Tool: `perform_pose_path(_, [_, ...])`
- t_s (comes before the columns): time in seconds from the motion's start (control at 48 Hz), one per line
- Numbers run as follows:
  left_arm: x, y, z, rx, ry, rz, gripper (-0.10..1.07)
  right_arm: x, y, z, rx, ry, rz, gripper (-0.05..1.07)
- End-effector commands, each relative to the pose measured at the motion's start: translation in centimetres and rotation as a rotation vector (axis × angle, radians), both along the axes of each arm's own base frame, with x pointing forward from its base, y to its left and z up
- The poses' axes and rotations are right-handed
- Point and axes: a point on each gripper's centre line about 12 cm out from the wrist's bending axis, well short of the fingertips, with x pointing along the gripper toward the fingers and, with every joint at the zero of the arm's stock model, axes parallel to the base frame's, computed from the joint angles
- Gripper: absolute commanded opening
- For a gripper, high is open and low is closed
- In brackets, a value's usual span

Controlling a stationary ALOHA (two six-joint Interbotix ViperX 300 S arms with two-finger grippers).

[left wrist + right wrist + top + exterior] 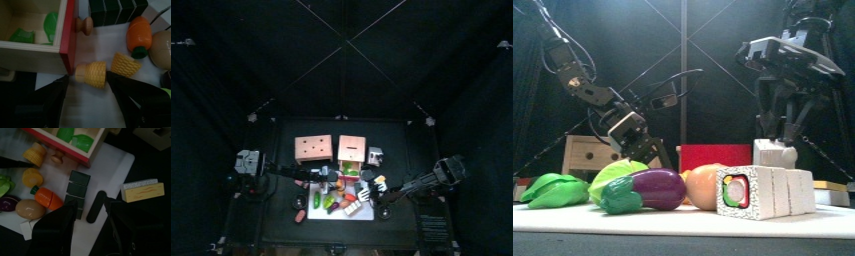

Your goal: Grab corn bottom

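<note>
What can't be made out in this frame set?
- Corn: the left wrist view shows two pieces; the top view shows everything too small to find them, and the front view hides them behind the eggplant and sushi block.
- Left gripper: its jaws stand wide apart around the corn; contact cannot be told.
- Right gripper: the jaw tips are dark.

Dim all round, black curtains swallowing the light, only the white mat (pixel 352 205) glowing from above, while the wrist views go soft and the near dark hands blur.
</note>
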Motion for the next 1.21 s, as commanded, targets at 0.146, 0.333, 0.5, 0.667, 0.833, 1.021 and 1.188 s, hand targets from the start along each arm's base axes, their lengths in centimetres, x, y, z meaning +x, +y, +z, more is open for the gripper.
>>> perform_pose_path(0.146, [0.8, 0.0, 1.0, 0.0, -0.035, -0.001, 0.95, 0.1, 0.0, 0.7, 0.007, -0.023, 0.001, 0.82])
perform_pose_path(0.333, [0.8, -0.1, 1.2, 0.001, -0.041, -0.003, 0.92, 0.1, 0.0, 0.7, 0.009, -0.023, -0.001, 0.82])
perform_pose_path(0.5, [0.8, -0.1, 1.3, 0.0, -0.043, -0.002, 0.8, 0.1, 0.0, 0.7, 0.009, -0.023, -0.001, 0.82])
perform_pose_path(0.667, [0.6, -0.1, 1.3, -0.004, -0.034, 0.001, 0.76, 0.2, 0.0, 0.7, 0.008, -0.021, -0.001, 0.82])
perform_pose_path(0.833, [0.0, -0.2, 1.6, -0.011, -0.006, 0.004, 0.76, 0.2, 0.1, 0.6, 0.008, -0.02, 0.001, 0.82])
perform_pose_path(1.021, [-0.3, -0.5, 2.6, -0.009, -0.019, -0.006, 0.76, 0.2, 0.0, 0.6, 0.006, -0.02, 0.0, 0.82])
perform_pose_path(1.188, [-0.6, -0.6, 3.9, -0.008, -0.049, -0.008, 0.76, 0.2, 0.1, 0.6, 0.007, -0.018, 0.001, 0.82])
